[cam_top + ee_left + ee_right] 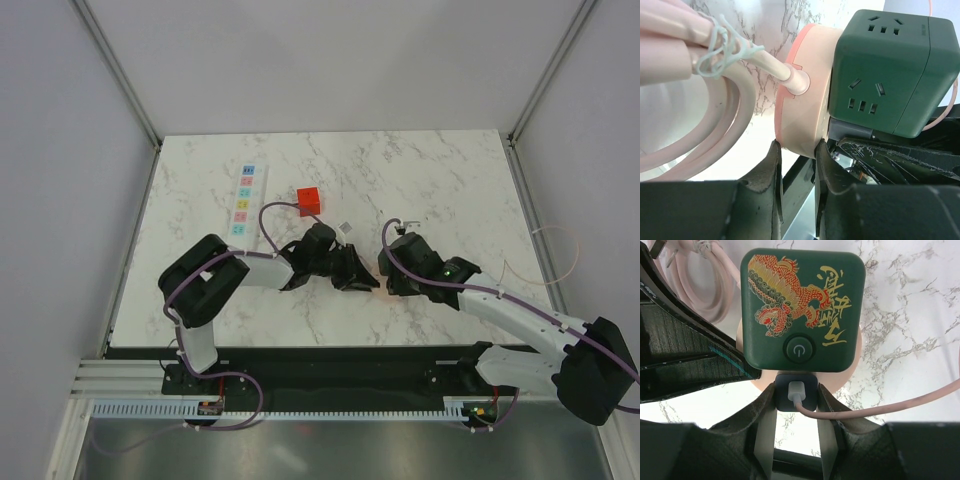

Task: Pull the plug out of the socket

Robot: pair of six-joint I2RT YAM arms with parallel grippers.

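The red-orange block point(309, 200) sits on the marble table, apart from the white strip with coloured squares to its left. Neither gripper touches them. Nearer the front, both grippers meet at a dark green outlet cube point(802, 307) on a round pink base point(807, 117). My left gripper point(797, 147), also seen from above point(360, 272), is shut on the rim of the pink base. My right gripper point(795, 395), opposite it point(386, 272), is shut on a small dark adapter point(795, 390) plugged into the cube, with a thin pink cable point(900, 405) leaving it.
A thick coiled pink cord point(700, 125) runs from the pink base. A small grey-white piece point(345, 229) lies just behind the grippers. A thin cable point(545, 272) loops past the table's right edge. Grey walls enclose three sides.
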